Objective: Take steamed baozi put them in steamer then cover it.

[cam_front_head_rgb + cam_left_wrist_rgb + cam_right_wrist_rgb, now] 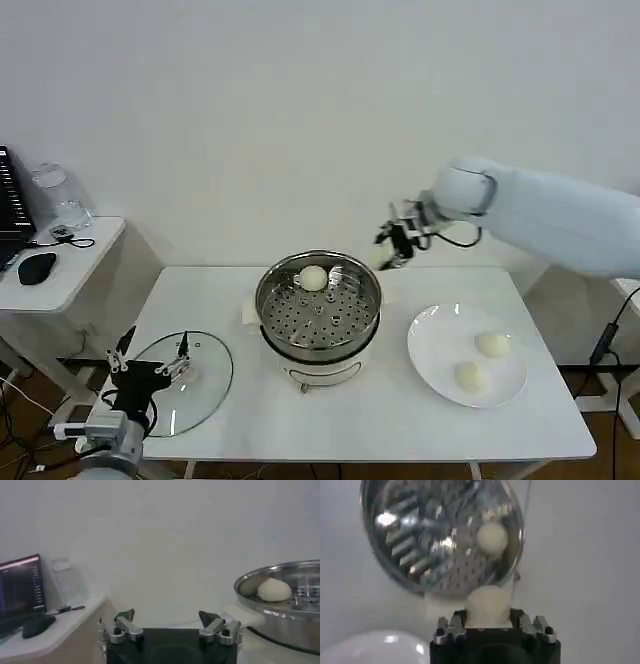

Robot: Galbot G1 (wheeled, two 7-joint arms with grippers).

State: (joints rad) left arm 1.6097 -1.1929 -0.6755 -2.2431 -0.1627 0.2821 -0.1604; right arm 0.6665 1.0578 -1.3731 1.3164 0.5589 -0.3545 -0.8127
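Observation:
The shiny steamer (318, 312) stands mid-table on its white base, with one baozi (314, 278) on the perforated tray at the back. My right gripper (392, 250) hovers in the air just past the steamer's right rim, shut on another creamy baozi (488, 606); the steamer (440, 540) and the bun inside (492, 538) lie beyond it. Two more baozi (493, 344) (470, 377) rest on the white plate (436, 340) at the right. The glass cover (205, 385) lies flat at the table's front left. My left gripper (150, 375) waits open over the cover.
A white side table (70, 265) at the left carries a black mouse (37, 267), a clear jar (60, 195) and a screen edge (8, 205). Bare tabletop lies in front of the steamer. Cables hang at the far right.

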